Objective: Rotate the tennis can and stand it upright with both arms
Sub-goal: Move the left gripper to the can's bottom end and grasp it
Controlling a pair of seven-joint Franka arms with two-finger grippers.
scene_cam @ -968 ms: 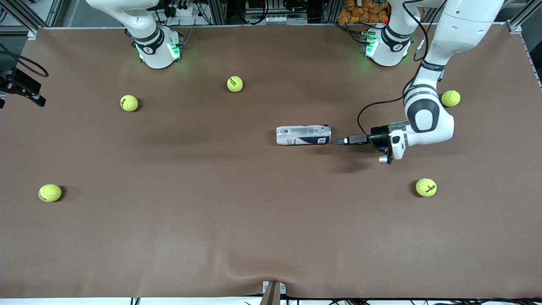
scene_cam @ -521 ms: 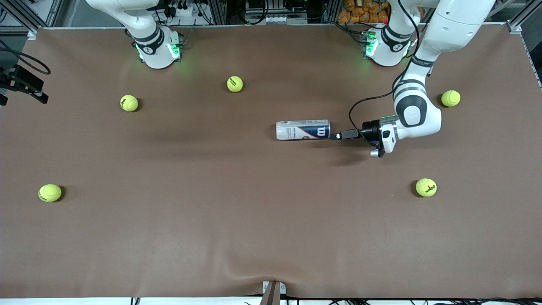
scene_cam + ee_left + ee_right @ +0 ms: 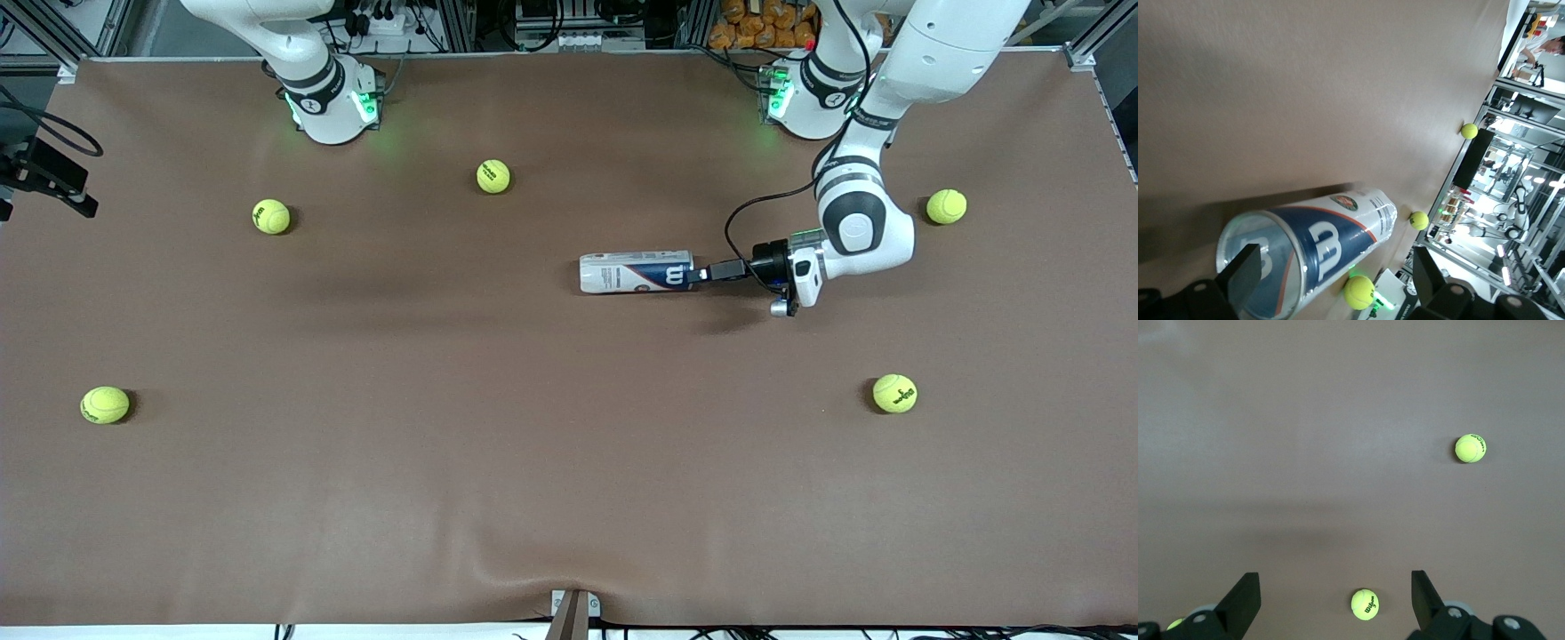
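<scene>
Tennis can lies on side mid-table. Left end effector at its rim end, fingers spread, nothing held. Right end effector waits high, released. Can likely light, thin-walled, slick, rolls easily; grip rim end gently.

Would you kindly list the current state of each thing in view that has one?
tennis can: lying on its side, open rim toward the left pincer, not gripped.
left pincer: open, at the can's rim.
right pincer: open, holding nothing, waiting above the table.
</scene>
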